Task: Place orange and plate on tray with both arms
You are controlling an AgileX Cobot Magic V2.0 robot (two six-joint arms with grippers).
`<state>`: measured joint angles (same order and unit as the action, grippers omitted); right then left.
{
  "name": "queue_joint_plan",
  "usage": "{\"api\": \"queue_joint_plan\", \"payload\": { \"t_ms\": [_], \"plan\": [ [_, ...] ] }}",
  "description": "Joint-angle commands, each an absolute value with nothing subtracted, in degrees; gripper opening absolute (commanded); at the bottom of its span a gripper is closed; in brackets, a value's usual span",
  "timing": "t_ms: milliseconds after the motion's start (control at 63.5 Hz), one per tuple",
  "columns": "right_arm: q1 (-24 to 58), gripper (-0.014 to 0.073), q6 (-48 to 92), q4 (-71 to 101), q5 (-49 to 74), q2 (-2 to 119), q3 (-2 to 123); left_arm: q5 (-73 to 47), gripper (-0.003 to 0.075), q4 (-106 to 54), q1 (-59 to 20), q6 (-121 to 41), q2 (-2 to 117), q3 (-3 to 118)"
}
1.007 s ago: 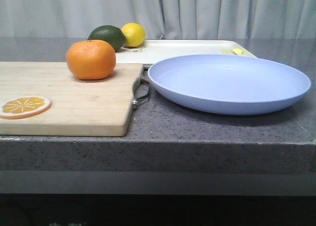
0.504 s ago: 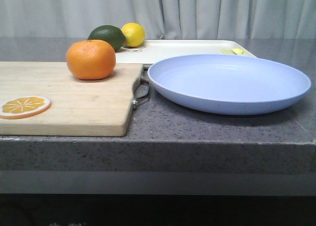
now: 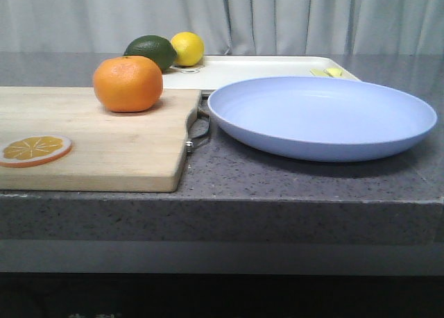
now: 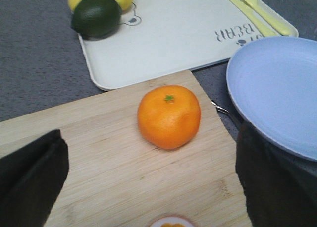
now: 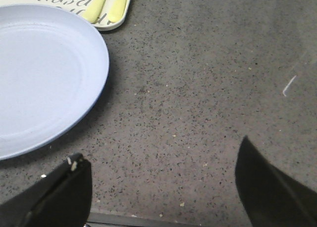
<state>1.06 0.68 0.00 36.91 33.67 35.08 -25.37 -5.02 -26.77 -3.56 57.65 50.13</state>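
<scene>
The orange (image 3: 128,83) sits on the wooden cutting board (image 3: 90,144) at the left; it also shows in the left wrist view (image 4: 169,116). The lavender-blue plate (image 3: 322,116) lies on the counter to its right, also in the left wrist view (image 4: 277,93) and the right wrist view (image 5: 42,73). The off-white tray (image 3: 257,69) lies behind them, also in the left wrist view (image 4: 173,33). My left gripper (image 4: 148,180) is open and empty above the board, short of the orange. My right gripper (image 5: 163,180) is open and empty over bare counter beside the plate. Neither gripper shows in the front view.
A dark green fruit (image 3: 151,52) and a yellow lemon (image 3: 187,48) sit at the tray's far left corner. Yellow cutlery (image 4: 257,14) lies on the tray's right side. An orange slice (image 3: 35,150) lies on the board near its front. The counter's front edge (image 5: 148,219) is close to my right gripper.
</scene>
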Motion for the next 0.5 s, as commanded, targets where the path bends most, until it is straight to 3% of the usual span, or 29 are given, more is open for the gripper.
{"api": "queue_joint_plan", "payload": {
  "t_ms": [0,488],
  "plan": [
    [0.7,0.0601,1.1,-0.9,33.6,34.2,37.2,-20.8,0.0666,-5.5,-28.9,-3.6,62.4,54.9],
    [0.7,0.0601,1.1,-0.9,33.6,34.2,37.2,-26.0,0.0665,-4.2,-30.0,-3.6,87.2,71.7]
  ]
}}
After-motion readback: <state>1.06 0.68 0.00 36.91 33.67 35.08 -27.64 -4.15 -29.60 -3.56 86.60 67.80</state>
